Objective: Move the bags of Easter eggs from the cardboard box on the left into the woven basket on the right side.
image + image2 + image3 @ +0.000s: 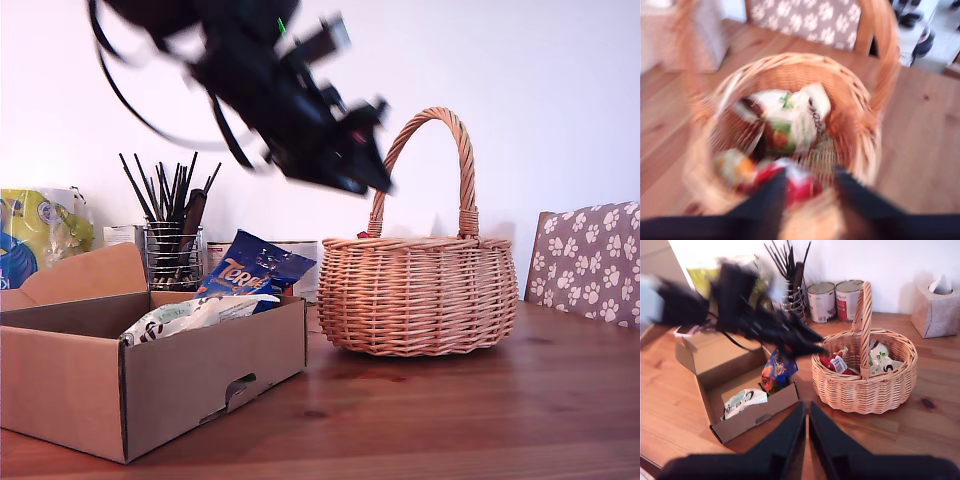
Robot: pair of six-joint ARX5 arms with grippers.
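My first gripper (807, 182) hangs open over the woven basket (420, 295). My second gripper (806, 412) is closed. A white bag (744, 402) lies flat along the cardboard box (150, 385), and the blue bag (255, 268) stands tilted

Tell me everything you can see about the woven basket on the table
The woven basket is round, tan wicker with a tall arched handle, standing upright on the wooden table to the exterior view's right of the cardboard box, apart from it. Several crinkly bags lie inside, pale ones and a red-and-white one. My first gripper hovers blurred above its rim, touching nothing I can make out.
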